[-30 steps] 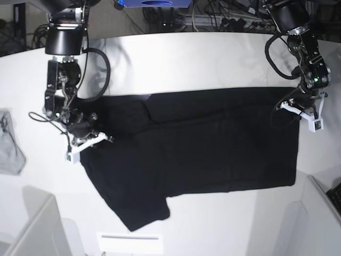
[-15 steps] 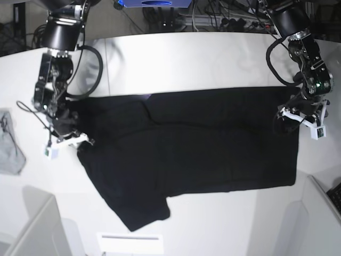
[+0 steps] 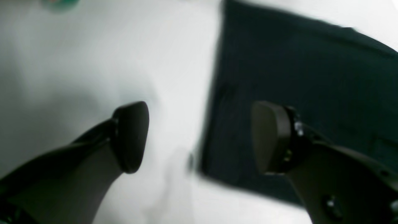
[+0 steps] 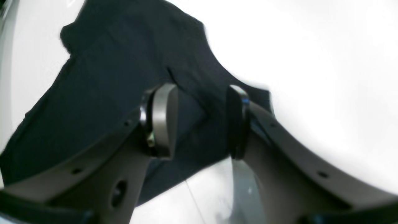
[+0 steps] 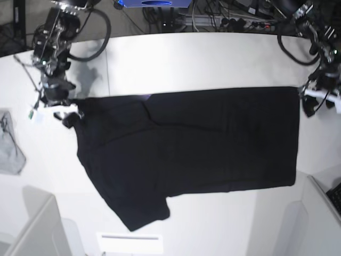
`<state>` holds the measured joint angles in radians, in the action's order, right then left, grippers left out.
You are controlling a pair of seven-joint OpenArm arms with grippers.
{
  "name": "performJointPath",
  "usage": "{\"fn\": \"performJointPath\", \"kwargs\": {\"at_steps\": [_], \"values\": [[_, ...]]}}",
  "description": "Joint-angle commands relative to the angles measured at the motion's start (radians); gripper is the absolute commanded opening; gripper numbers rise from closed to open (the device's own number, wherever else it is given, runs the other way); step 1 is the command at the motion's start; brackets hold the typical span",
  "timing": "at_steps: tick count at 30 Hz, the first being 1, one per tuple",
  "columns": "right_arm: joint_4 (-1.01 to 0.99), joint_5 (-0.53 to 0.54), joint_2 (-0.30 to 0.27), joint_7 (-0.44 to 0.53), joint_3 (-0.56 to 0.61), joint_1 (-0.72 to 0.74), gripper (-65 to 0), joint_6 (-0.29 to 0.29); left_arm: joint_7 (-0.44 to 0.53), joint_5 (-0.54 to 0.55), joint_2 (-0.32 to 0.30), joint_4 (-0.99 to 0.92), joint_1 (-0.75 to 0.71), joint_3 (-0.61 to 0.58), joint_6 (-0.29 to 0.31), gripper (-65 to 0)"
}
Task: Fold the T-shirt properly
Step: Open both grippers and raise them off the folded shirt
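Observation:
The black T-shirt (image 5: 202, 144) lies spread flat on the white table (image 5: 202, 58), plain black side up, one sleeve pointing to the near left. My left gripper (image 5: 319, 101) hovers at the shirt's far right corner. In the left wrist view it (image 3: 199, 137) is open wide, one finger over the shirt's (image 3: 311, 77) corner, the other over bare table. My right gripper (image 5: 56, 113) hangs at the shirt's far left edge. Seen from the right wrist it (image 4: 199, 121) is open above the cloth (image 4: 108, 77), gripping nothing.
A small grey cloth (image 5: 9, 144) lies at the table's left edge. White bins stand at the near left (image 5: 32, 224) and near right (image 5: 319, 213). A white card (image 5: 130, 242) lies at the front edge. Cables and equipment crowd the back.
Both grippers have opened, let go of the T-shirt and pulled outward and toward the back. The shirt's left and right edges now lie flat.

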<state>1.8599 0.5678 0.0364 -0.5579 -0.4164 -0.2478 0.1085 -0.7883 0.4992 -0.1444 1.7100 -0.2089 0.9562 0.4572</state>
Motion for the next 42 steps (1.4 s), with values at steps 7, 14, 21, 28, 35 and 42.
{"fn": "performJointPath", "kwargs": {"at_steps": [7, 14, 21, 28, 35, 42], "values": [[0.033, 0.013, 0.056, 0.022, -0.068, -0.029, -33.2, -0.011, 0.034, 0.158, -0.019, 0.014, -0.116, 0.039, 0.016, -16.1], [-0.012, 0.28, 0.059, 0.022, -0.137, -0.091, -23.6, -0.011, 0.033, 0.206, -0.016, -0.112, -0.119, 0.065, 0.016, -16.1], [-0.088, 0.304, 0.036, 0.022, -0.151, -0.098, -23.7, -0.011, 0.034, 0.204, 0.002, -0.129, -0.128, 0.06, 0.018, -16.3], [-0.108, 0.308, 0.018, 0.02, -0.147, -0.107, -23.9, -0.003, 0.03, 0.203, 0.012, -0.126, -0.137, 0.062, 0.016, -16.3], [-0.17, 0.306, 0.018, 0.026, -0.147, -0.106, -23.9, -0.003, 0.03, 0.2, 0.016, -0.14, -0.14, 0.062, 0.016, -16.3], [-0.243, 0.304, 0.012, 0.026, -0.152, -0.081, -23.9, -0.003, 0.03, 0.201, 0.016, -0.14, -0.165, 0.065, 0.016, -16.3]]}}
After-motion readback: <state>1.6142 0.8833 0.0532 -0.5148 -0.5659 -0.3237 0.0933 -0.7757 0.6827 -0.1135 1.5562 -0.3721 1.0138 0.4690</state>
